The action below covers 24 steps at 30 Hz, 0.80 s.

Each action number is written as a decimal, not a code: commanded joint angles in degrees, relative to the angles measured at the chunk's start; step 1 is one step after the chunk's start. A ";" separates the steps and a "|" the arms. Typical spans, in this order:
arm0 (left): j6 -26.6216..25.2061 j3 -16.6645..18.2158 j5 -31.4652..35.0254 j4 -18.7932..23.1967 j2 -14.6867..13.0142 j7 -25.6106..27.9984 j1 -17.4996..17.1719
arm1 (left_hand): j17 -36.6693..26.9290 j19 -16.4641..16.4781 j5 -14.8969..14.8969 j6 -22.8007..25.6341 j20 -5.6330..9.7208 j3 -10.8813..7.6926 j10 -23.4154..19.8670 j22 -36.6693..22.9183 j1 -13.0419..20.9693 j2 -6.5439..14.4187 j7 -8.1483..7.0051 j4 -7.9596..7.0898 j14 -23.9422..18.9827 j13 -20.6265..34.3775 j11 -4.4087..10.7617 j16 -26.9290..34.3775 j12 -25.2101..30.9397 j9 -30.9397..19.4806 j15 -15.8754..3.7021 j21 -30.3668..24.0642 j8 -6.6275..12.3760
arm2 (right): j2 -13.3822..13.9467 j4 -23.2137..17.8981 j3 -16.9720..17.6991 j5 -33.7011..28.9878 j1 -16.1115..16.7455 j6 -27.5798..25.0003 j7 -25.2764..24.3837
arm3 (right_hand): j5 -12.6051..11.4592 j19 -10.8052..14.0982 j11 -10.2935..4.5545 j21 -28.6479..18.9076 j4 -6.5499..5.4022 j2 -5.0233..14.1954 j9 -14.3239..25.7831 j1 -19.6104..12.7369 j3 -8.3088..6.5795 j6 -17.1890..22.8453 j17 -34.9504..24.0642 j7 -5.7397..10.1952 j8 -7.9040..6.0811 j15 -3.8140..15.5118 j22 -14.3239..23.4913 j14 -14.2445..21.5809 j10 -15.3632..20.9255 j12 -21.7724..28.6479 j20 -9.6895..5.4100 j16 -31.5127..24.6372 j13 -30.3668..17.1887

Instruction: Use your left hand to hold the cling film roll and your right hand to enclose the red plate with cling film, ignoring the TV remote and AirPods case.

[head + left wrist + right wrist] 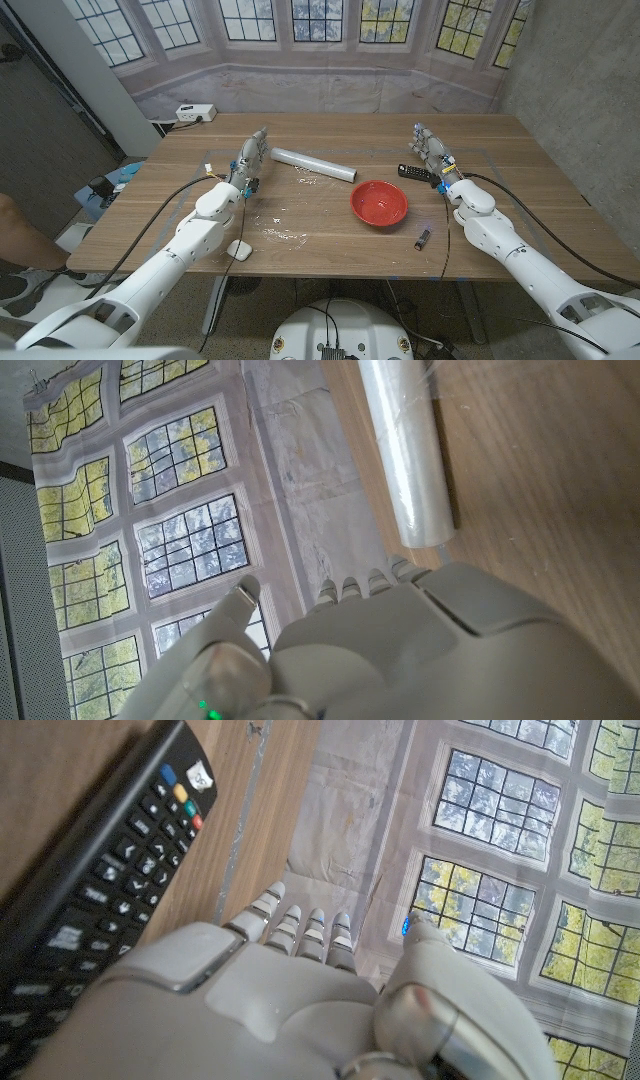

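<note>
Head view shows the cling film roll [313, 165] lying on the wooden table [330, 230] toward its far side, just to the right of the left hand [250, 160] and apart from its fingers. The red plate [379, 203] sits nearer the table's middle, between the two arms and closer to the right hand [430, 152], which does not touch it. The roll is a long pale cylinder of clear film lying slantwise, with loose film bunched beside it. The plate is round, glossy and red, with a raised rim. In the left wrist view the roll [405, 455] lies just past the fingertips [362, 586], which are extended, side by side and hold nothing. The left hand stands on its edge with fingers pointing to the far side. The right hand also points away with straight, empty fingers, and the TV remote [417, 173] lies just beside it. In the right wrist view the remote [95, 885] lies alongside the hand [280, 1000]. A small white case [238, 249] sits near the left forearm, and a small dark object [423, 238] lies near the right forearm.
</note>
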<state>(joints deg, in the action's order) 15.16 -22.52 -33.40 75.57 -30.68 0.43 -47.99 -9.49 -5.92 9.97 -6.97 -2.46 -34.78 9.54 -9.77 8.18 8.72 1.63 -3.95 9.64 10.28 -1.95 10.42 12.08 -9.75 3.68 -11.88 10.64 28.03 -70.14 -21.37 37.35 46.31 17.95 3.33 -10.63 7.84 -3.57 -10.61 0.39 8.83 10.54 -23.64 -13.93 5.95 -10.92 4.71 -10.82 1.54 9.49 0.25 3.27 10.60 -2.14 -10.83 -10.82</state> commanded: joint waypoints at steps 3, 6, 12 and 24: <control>-2.22 -1.15 3.50 2.66 -3.46 0.07 0.82 | -0.06 0.31 0.14 -0.32 -0.05 -0.15 1.14 -0.04 0.94 0.01 -0.26 0.71 2.75 0.18 0.14 -0.02 0.13 -0.21 -0.18 -0.17 -0.07 | -0.87 2.85 0.01 0.09 -1.15 1.25 0.82 | -0.09 0.47 0.05 -0.22 0.53 0.05 0.11 -0.77 -0.35 0.54 -0.13 -0.26 -0.38 3.24 0.25 0.07 0.05 0.40 -2.86 -0.37 -0.13; -2.76 -1.44 4.75 3.57 -4.32 0.49 0.87 | -0.07 0.38 0.13 -0.39 -0.09 -0.20 1.20 -0.03 1.10 -0.03 -0.26 0.90 2.77 0.19 0.17 -0.07 0.07 -0.21 -0.17 -0.13 -0.11 | -1.02 3.57 0.13 0.27 -1.43 1.72 1.32 | -0.07 0.46 0.04 -0.22 0.61 0.05 0.11 -0.82 -0.38 0.58 -0.12 -0.26 -0.38 3.20 0.25 0.07 0.06 0.41 -2.89 -0.38 -0.13; -4.47 -2.46 8.67 5.45 -6.58 1.80 1.19 | -0.07 0.81 0.10 -0.55 -0.17 -0.34 1.24 -0.02 1.49 -0.06 -0.23 1.37 2.76 0.20 0.11 -0.14 -0.03 -0.22 -0.14 -0.13 -0.19 | -0.96 4.73 0.02 0.14 -1.95 2.15 2.23 | -0.03 0.51 0.04 -0.25 0.78 0.08 0.11 -0.95 -0.47 0.57 -0.11 -0.27 -0.36 3.29 0.25 0.13 0.06 0.41 -2.83 -0.43 -0.13; -6.09 -4.76 20.42 9.15 -11.65 4.85 2.38 | -0.08 1.87 0.10 -0.36 -0.20 -0.68 0.67 -0.04 2.17 0.33 -0.38 2.00 1.99 0.22 0.05 0.03 0.05 -0.25 -0.25 -0.23 -0.12 | -1.33 6.02 0.00 0.09 -2.79 2.78 2.83 | 0.04 0.55 0.03 -0.28 1.03 0.10 0.11 -1.07 -0.56 0.61 -0.11 -0.30 -0.35 3.28 0.25 0.15 0.08 0.44 -2.82 -0.49 -0.13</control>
<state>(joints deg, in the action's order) 10.45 -25.55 -21.28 81.74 -38.26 3.09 -46.54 -9.48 -4.29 9.97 -7.28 -2.66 -35.37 9.74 -9.75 9.55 9.07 1.32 -2.39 9.63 10.27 -1.74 10.42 12.08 -9.74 3.68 -11.88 10.64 26.98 -65.37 -21.35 37.52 44.30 20.10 5.40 -10.62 7.84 -3.51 -10.61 1.20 9.07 10.53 -24.00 -14.23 6.25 -10.93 4.39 -10.82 1.53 9.47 0.24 3.32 10.81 -2.14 -10.83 -10.81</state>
